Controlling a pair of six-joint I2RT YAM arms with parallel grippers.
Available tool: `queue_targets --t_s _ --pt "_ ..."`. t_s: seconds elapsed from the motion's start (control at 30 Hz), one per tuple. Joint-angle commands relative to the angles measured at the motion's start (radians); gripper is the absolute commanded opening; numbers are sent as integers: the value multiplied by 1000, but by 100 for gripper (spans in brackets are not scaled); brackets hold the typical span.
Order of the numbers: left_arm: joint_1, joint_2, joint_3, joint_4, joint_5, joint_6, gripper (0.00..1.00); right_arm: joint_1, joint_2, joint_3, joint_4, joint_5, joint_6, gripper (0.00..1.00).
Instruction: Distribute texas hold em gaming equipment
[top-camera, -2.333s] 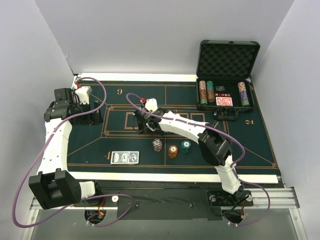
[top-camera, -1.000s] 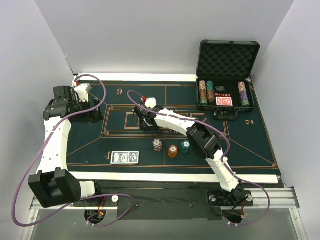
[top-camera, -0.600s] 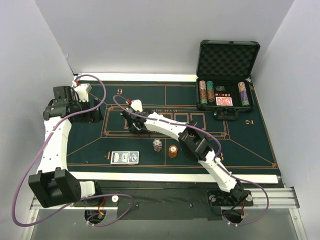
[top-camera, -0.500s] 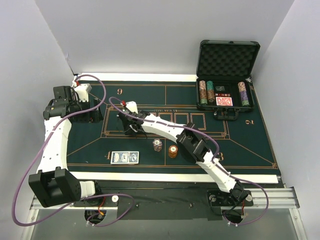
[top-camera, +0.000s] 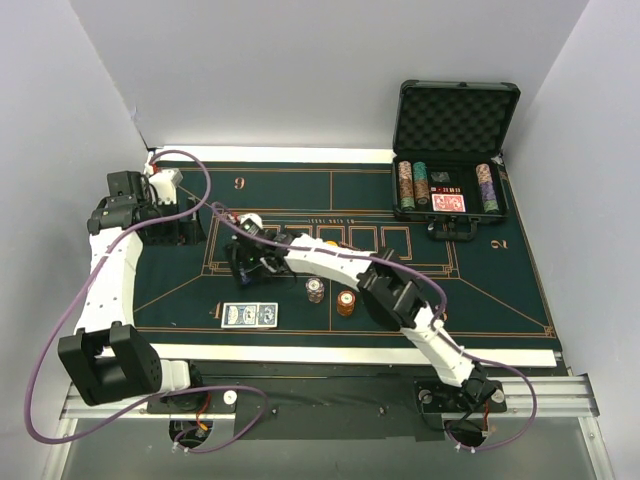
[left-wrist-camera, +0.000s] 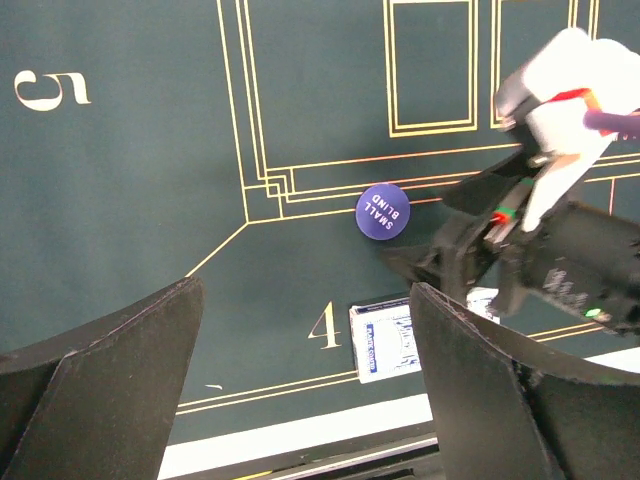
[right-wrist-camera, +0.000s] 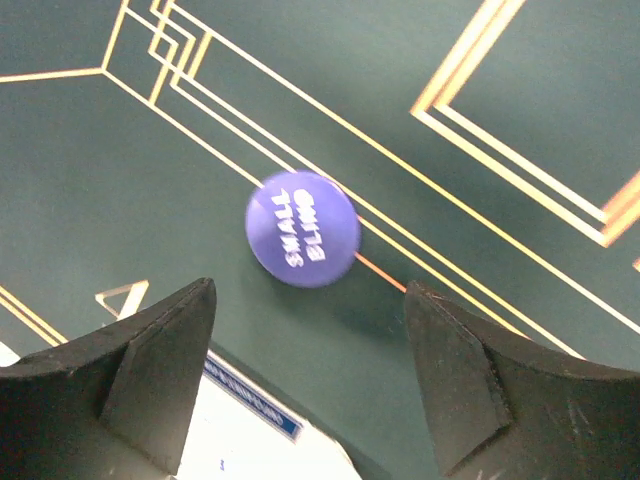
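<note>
A dark blue disc marked SMALL BLIND (right-wrist-camera: 302, 228) lies flat on the green felt, on the gold lines. My right gripper (right-wrist-camera: 308, 300) hovers just above and short of it, open, nothing between the fingers. In the top view that gripper (top-camera: 243, 268) hangs above two blue-backed cards (top-camera: 249, 315) by the gold 4. The left wrist view shows the disc (left-wrist-camera: 382, 211) and a card (left-wrist-camera: 385, 340) too. A white-red chip stack (top-camera: 316, 290) and an orange one (top-camera: 346, 302) stand mid-table. My left gripper (top-camera: 180, 228) waits open at the far left, empty (left-wrist-camera: 305, 300).
The black foam-lined case (top-camera: 455, 120) stands open at the back right, holding chip rows and a red-backed deck (top-camera: 448, 203). My right arm's elbow (top-camera: 385, 290) lies low over the felt right of the chip stacks. White walls close in on both sides.
My right arm has swung left from the centre boxes to above the cards, its elbow now covering the teal stack. Its jaws narrowed, then spread. The left arm barely moved.
</note>
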Motion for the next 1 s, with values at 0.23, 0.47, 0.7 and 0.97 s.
queue_targets --t_s 0.23,0.47,0.7,0.97 --pt "-98 12 -93 55 68 106 95 -186 -517 -331 71 12 -27 72" --pt "-313 37 -225 199 -112 146 95 -337 -702 -651 111 83 46 66" --pt "-425 158 -231 287 -243 180 95 -379 -832 -879 166 83 76 66" --pt "-502 275 -230 345 -323 167 95 -378 -798 -871 190 64 99 66"
